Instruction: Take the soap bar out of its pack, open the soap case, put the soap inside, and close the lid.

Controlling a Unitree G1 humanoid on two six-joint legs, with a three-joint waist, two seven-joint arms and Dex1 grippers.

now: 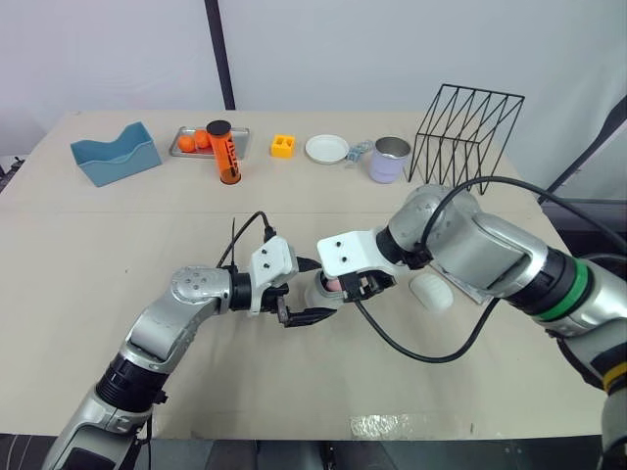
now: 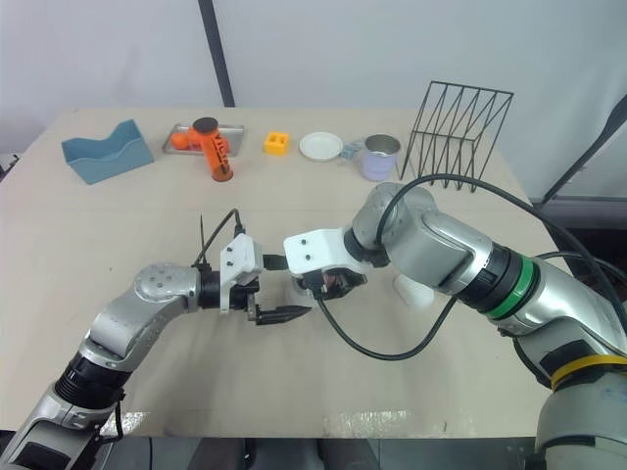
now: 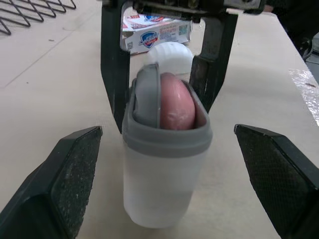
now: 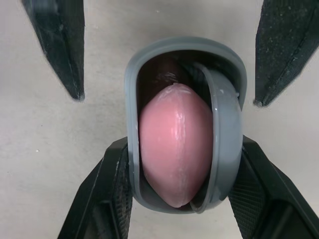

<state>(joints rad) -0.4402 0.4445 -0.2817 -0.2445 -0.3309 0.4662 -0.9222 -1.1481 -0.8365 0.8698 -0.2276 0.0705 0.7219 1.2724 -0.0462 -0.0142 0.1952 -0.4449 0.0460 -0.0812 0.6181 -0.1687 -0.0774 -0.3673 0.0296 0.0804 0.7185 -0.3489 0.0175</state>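
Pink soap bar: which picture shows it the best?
The right wrist view: it looks straight down on the pink oval soap bar standing in the grey-rimmed translucent soap case. The left wrist view shows its top half poking out; the eye views show a small pink speck by the right gripper.

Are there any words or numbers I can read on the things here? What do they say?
Pack: blue shield logo with lettering, too blurred to read.
Orange can: dark print, too small to read.
Case: no writing.
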